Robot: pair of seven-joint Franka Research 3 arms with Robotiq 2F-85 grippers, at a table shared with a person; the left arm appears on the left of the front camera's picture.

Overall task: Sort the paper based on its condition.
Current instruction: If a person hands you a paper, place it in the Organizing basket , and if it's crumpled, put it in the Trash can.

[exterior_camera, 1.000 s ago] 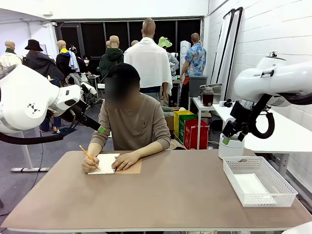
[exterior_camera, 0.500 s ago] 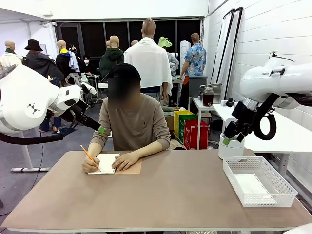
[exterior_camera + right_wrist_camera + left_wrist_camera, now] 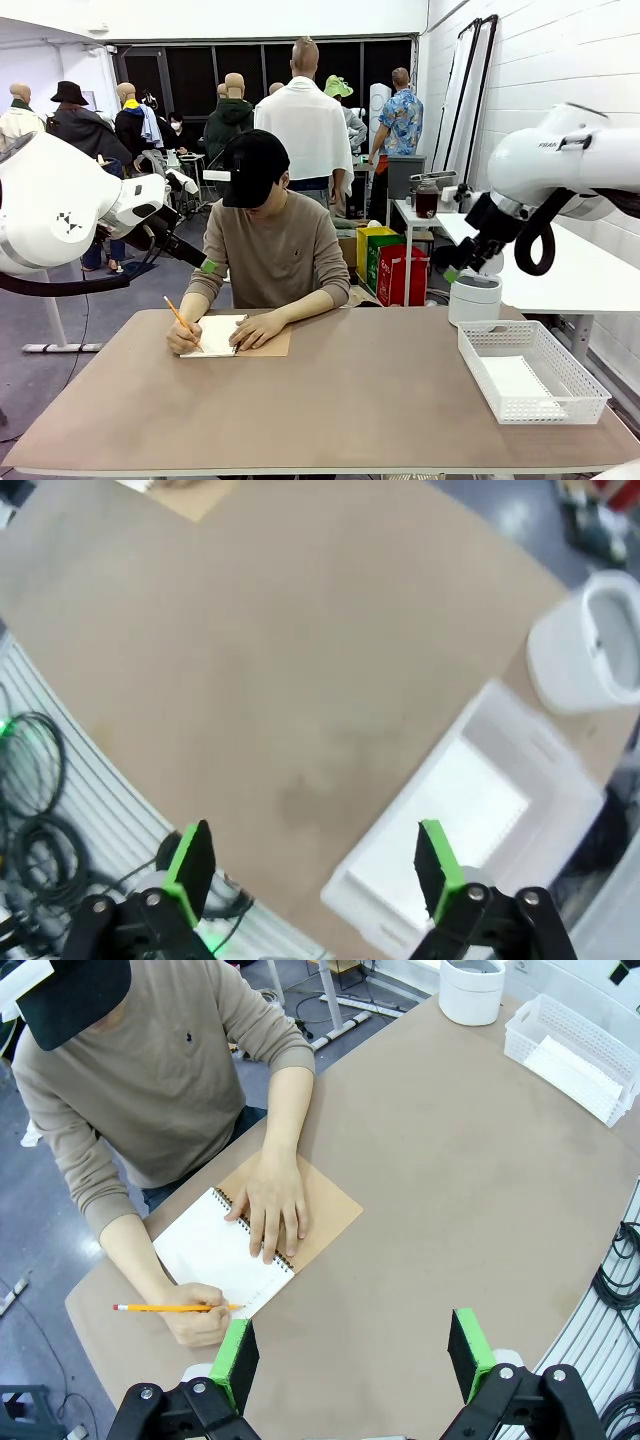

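Note:
A sheet of paper (image 3: 518,381) lies flat in the white basket (image 3: 545,408) at the table's right; it also appears as paper (image 3: 572,1066) and paper (image 3: 455,810) in the wrist views. Across the table a person writes with a pencil (image 3: 172,1308) on the white page of a spiral notebook (image 3: 215,1250) that has a brown cover. My left gripper (image 3: 355,1355) hovers open high above the table near the notebook and holds nothing; from the front the left gripper (image 3: 206,264) hangs beside the person's arm. My right gripper (image 3: 315,865) is open and empty above the basket's near side, raised at right gripper (image 3: 454,271).
A round white bin (image 3: 474,298) stands at the table's far right corner behind the basket. The person's hand (image 3: 272,1200) rests flat on the notebook. Bare brown tabletop (image 3: 350,400) stretches between notebook and basket. A second white table stands to the right.
My right arm has lifted and its gripper has swung up and slightly left. The left arm has stayed still. The person keeps writing.

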